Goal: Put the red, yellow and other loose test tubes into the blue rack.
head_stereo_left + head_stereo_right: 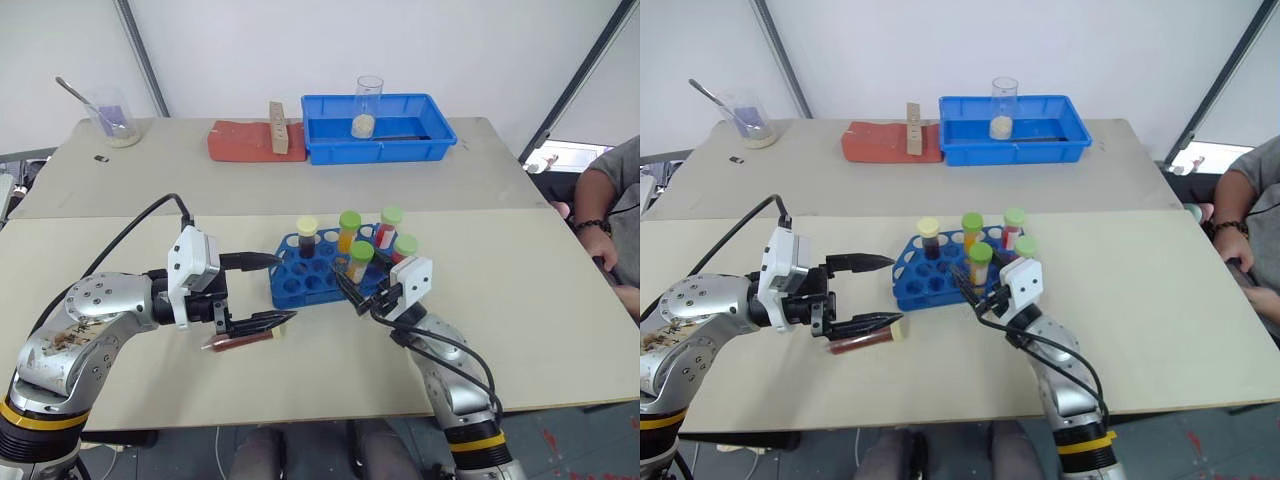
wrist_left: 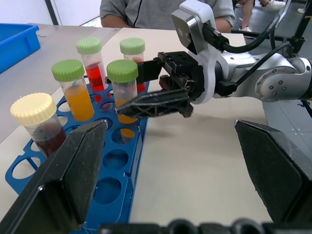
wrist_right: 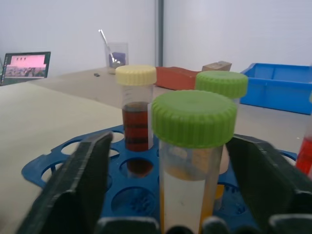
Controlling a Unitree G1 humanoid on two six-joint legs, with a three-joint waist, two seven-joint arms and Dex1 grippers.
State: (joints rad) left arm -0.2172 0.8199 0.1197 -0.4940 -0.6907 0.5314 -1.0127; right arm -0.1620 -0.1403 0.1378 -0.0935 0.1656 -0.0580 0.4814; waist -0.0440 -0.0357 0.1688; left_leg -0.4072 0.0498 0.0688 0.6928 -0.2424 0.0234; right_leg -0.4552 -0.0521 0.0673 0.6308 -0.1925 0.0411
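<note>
Blue plastic marks the rack point(image 1: 320, 272), which sits near the middle of the pale bench point(image 1: 500, 190) in the left eye view, with five capped tubes standing in it: one cream-capped with dark liquid point(image 1: 307, 238) and four green-capped. At the rack's 4 o'clock corner the right gripper point(image 1: 352, 290) has its fingers spread to either side of a green-capped tube with yellow liquid point(image 1: 359, 262), not pinching it. At the rack's 8 o'clock a loose dark red-brown tube point(image 1: 240, 341) lies flat on the bench, just under the left gripper point(image 1: 276, 290), whose fingers stand wide with nothing between them. Toward 12 o'clock, well apart, sit a larger blue tray point(image 1: 378, 128) holding a glass, a red block point(image 1: 250, 142) and a beaker point(image 1: 112, 118).

From the left wrist view, the left gripper's two fingers point(image 2: 73, 180) frame the rack, and the right gripper point(image 2: 156, 102) reaches among the standing tubes.

From the right wrist view, the green-capped tube point(image 3: 192, 161) stands upright between the two parted fingers point(image 3: 80, 180), with a gap on each side; the cream-capped tube point(image 3: 136, 112) stands behind it.
</note>
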